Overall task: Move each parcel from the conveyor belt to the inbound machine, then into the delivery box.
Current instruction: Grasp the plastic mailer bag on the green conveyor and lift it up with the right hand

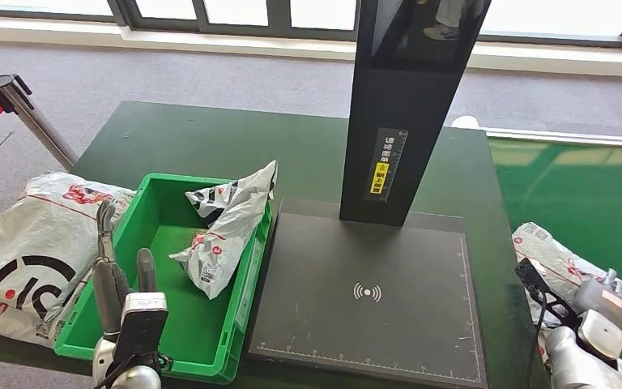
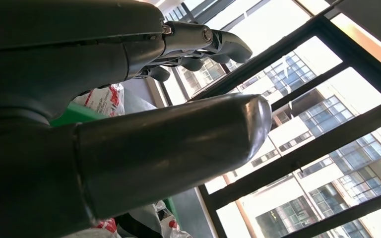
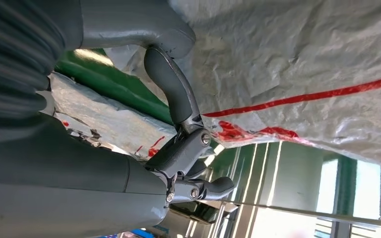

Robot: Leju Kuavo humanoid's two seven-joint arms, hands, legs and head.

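A grey parcel (image 1: 552, 261) with red print lies on the green conveyor belt (image 1: 583, 190) at the right. My right hand (image 1: 601, 314) is at its near end. In the right wrist view its fingers (image 3: 174, 89) lie half curled by the parcel's (image 3: 297, 64) wrinkled skin, not closed around it. The black inbound machine plate (image 1: 372, 316) with its column (image 1: 405, 105) is bare. The green delivery box (image 1: 158, 320) holds one crumpled parcel (image 1: 227, 227). My left hand (image 1: 121, 284) stands over the box's near left corner, fingers (image 2: 213, 42) apart and holding nothing.
A large grey parcel (image 1: 24, 251) lies on the dark green table (image 1: 210, 138) left of the box. A barrier post (image 1: 28, 113) with a red strap stands at the far left. Windows run along the back wall.
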